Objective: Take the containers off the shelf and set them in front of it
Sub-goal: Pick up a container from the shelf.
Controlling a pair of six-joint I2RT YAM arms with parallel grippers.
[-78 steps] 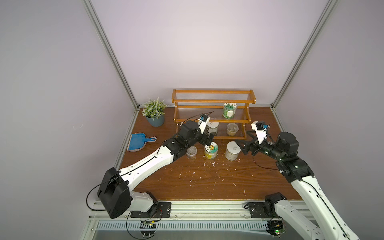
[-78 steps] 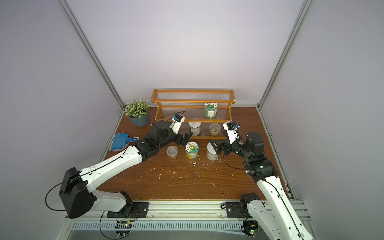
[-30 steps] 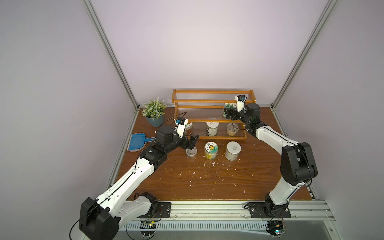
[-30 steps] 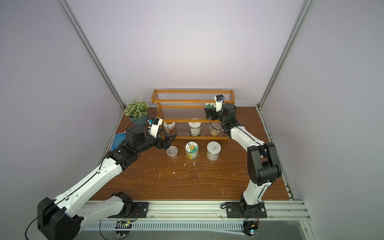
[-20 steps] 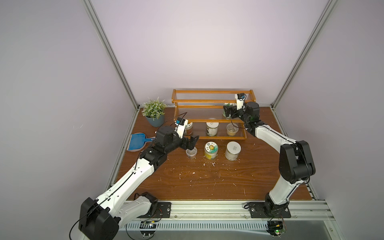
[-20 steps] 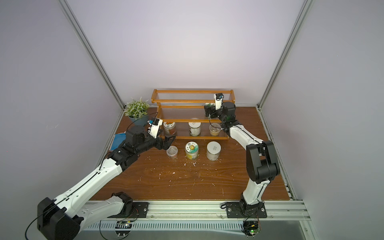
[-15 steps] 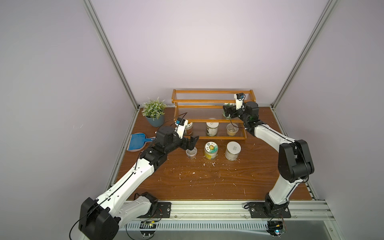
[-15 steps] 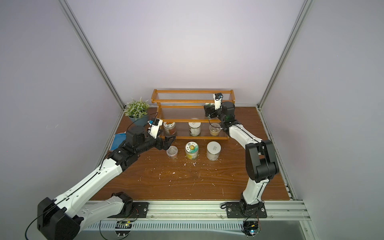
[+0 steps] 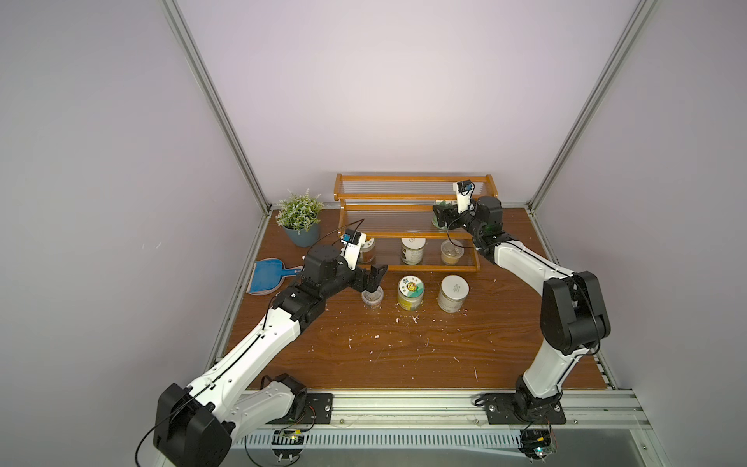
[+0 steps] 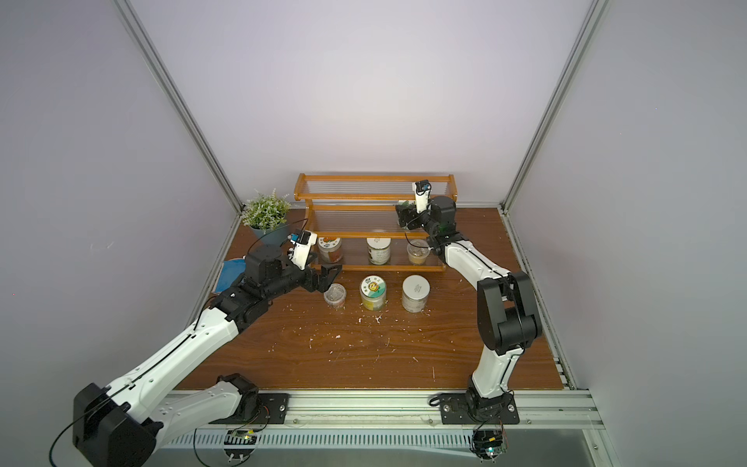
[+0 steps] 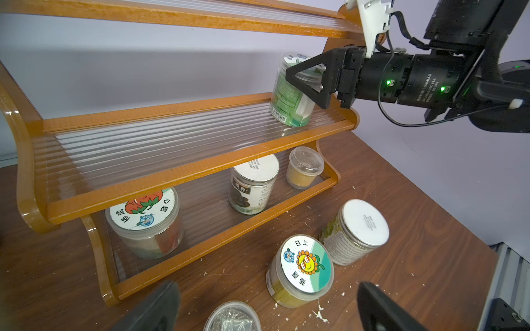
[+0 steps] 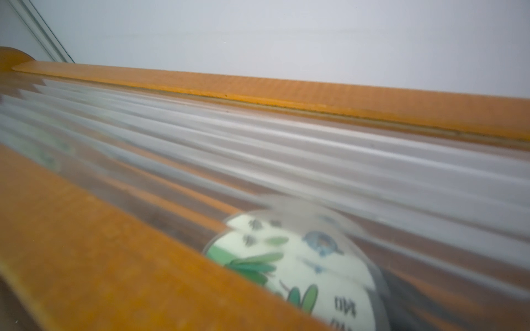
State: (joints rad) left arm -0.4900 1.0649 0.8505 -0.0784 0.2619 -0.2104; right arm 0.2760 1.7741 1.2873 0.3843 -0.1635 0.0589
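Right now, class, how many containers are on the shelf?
4. The green-label jar stands tilted on the shelf's middle tier; the tomato-lid jar, the dark-label jar and the small clear tub sit on the bottom tier. None appears hidden.

Potted plant (image 9: 300, 210), dustpan (image 9: 264, 277) (blue)

Nearest me: the shelf (image 12: 120, 258), its orange wooden front rail slanting across my view.
Behind that rail: clear ribbed tier (image 12: 315, 160), blurred.
Under the tier, seen through it: jar (image 12: 298, 275), just behind the front rail, which hides part of it (I see only a white lid with green leaves, a small blue figure and unreadable dark lettering).
Far edge: second orange rail (image 12: 344, 97).
Beyond: pale grey wall (image 12: 286, 31) and metal post (image 12: 43, 31).
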